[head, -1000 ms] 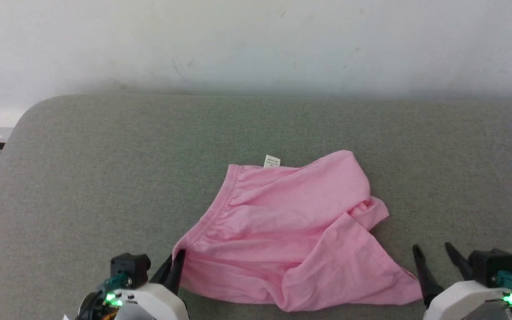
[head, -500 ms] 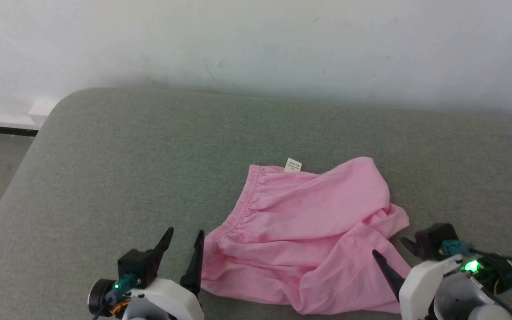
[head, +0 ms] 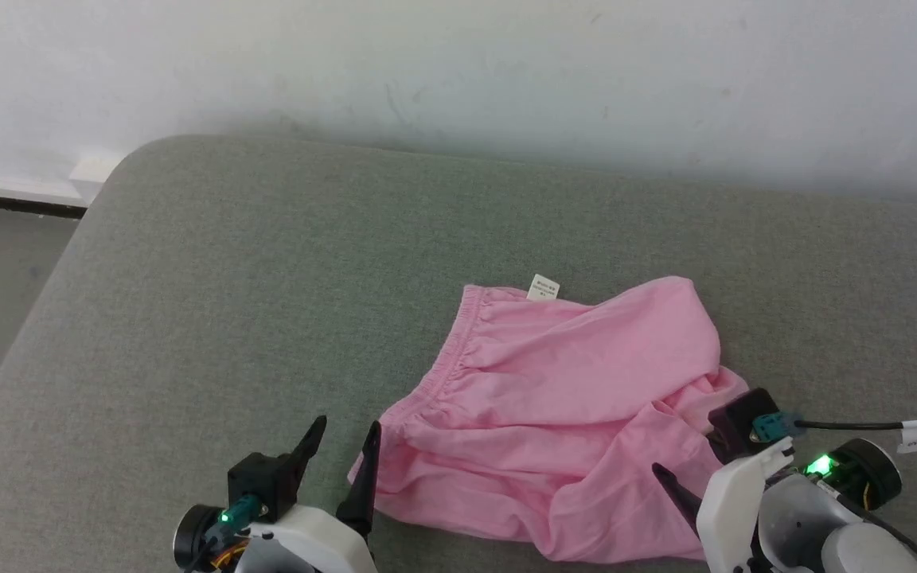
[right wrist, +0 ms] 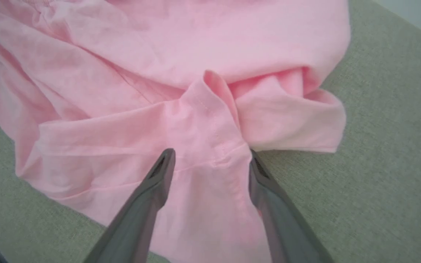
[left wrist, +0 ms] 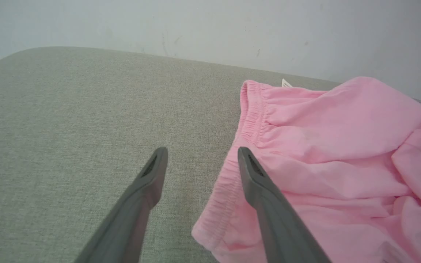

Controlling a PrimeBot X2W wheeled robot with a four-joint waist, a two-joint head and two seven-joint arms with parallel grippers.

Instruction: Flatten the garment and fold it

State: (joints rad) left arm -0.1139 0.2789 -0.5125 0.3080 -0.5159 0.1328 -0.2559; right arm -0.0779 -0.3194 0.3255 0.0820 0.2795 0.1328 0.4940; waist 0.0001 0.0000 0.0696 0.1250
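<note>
the garment (head: pixel 570 414) lies crumpled on the grey cloth-covered tabletop (head: pixel 228 278), right of the middle and closer to the near edge than to the far edge, where the pale wall (head: pixel 427 64) rises. its gathered waistband (left wrist: pixel 252 117) runs down its left side, slanting from the far end toward the near edge, and the small white label (head: pixel 544 287) sticks out at the far end of that band, toward the far edge. my left gripper (left wrist: pixel 201 150) stands open with nothing in it, at the near end of the waistband: the inner finger is over the edge of the pink cloth and the outer finger over bare tabletop (whether the inner one touches the cloth i cannot tell). my right gripper (right wrist: pixel 211 152) is open too, holding nothing, and sits over the right part of the garment, toward the near edge. in my right wrist view its two fingers stand either side of a stitched seam (right wrist: pixel 216 131) that rises into a small peak of cloth. just beyond the right finger a short leg (right wrist: pixel 291 124) is folded and bunched under a larger smooth flap, its hem resting on the tabletop. the rest of the cloth is wrinkled, with long creases running across it toward the waistband side.
</note>
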